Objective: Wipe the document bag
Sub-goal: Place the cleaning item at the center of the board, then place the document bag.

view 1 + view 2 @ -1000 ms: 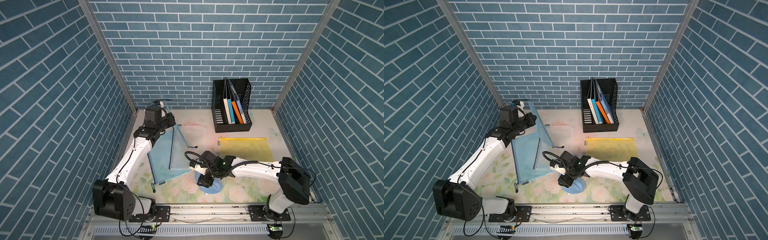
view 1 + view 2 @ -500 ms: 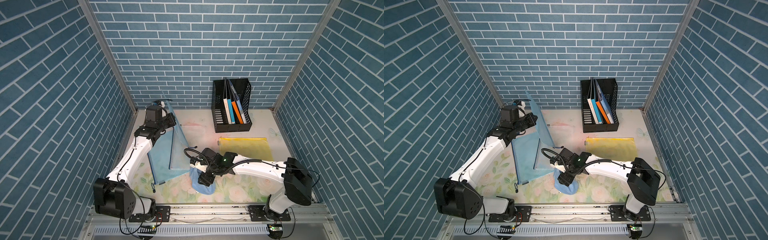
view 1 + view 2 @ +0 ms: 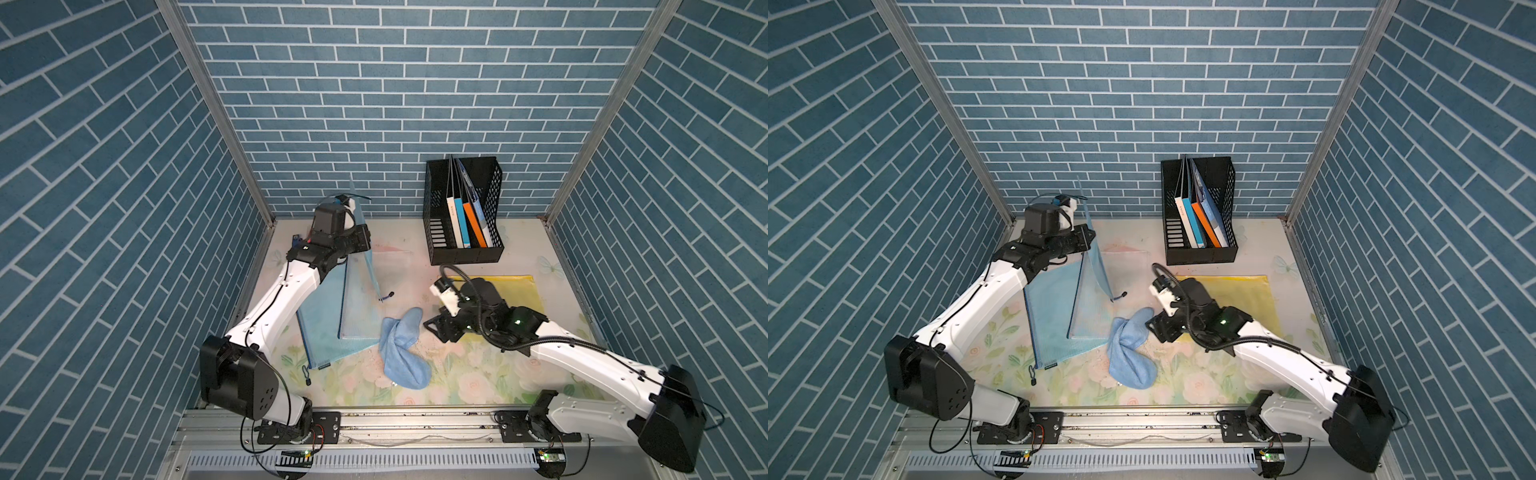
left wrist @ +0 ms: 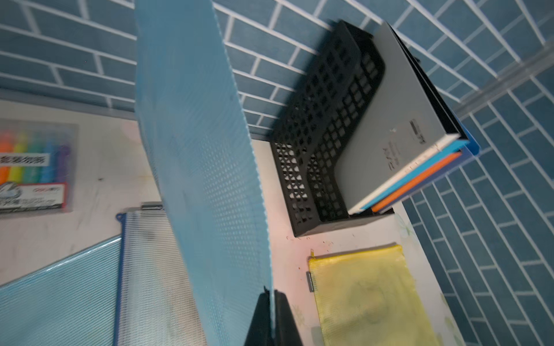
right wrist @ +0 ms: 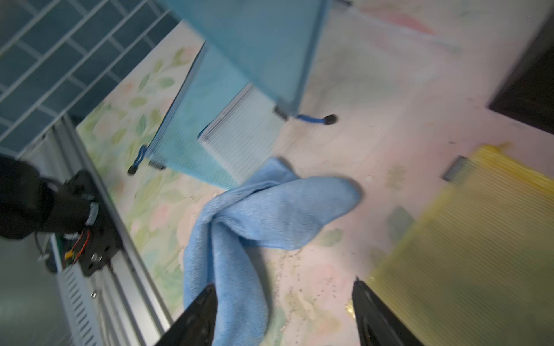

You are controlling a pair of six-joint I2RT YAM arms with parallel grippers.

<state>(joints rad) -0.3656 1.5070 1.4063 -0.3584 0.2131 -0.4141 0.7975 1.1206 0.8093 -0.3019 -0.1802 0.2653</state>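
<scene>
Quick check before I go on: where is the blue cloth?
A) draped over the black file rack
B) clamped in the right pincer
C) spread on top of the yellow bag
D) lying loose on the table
D: the blue cloth lies crumpled on the table, and the right pincer stands open next to it, its jaws wide apart and closed on nothing.

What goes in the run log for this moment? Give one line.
left gripper: shut on blue document bag, lifted on edge | right gripper: open, empty | cloth: loose on table | wiping: not happening
</scene>
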